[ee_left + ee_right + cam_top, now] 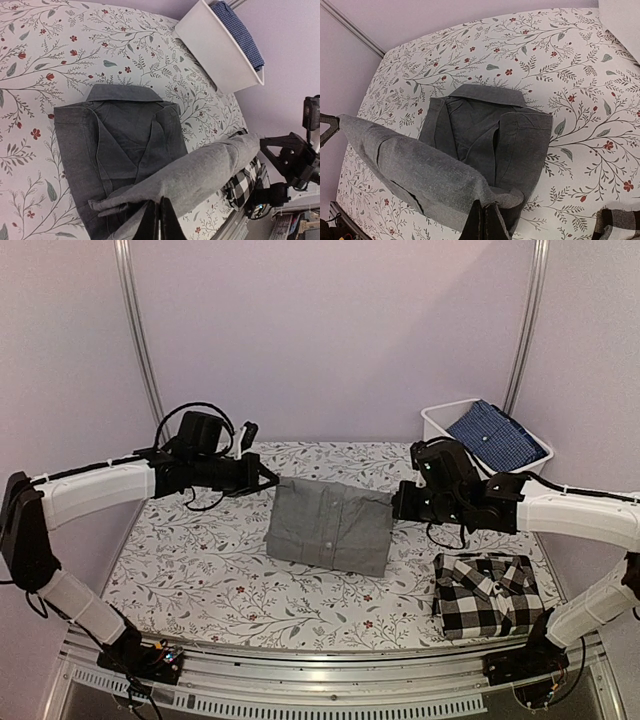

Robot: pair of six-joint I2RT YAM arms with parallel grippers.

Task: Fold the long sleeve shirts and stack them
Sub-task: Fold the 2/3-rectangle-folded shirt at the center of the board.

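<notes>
The plain grey shirt (330, 525) lies partly folded at the table's centre, collar toward the far side. My left gripper (270, 480) and right gripper (398, 502) are each shut on a lower corner of it. They hold its lower part stretched between them, raised over the body. In the left wrist view the shut gripper (159, 220) pinches the raised fold (200, 170) above the shirt's body (120, 135). In the right wrist view the shut gripper (487, 220) pinches the other end (420, 175). The black-and-white checked shirt (487, 592) lies folded at the near right.
A white bin (440, 420) with a blue checked cloth (495, 435) stands at the far right corner; it also shows in the left wrist view (215, 45). The flowered tablecloth (200, 560) covers the table. Metal posts rise at the back left and right.
</notes>
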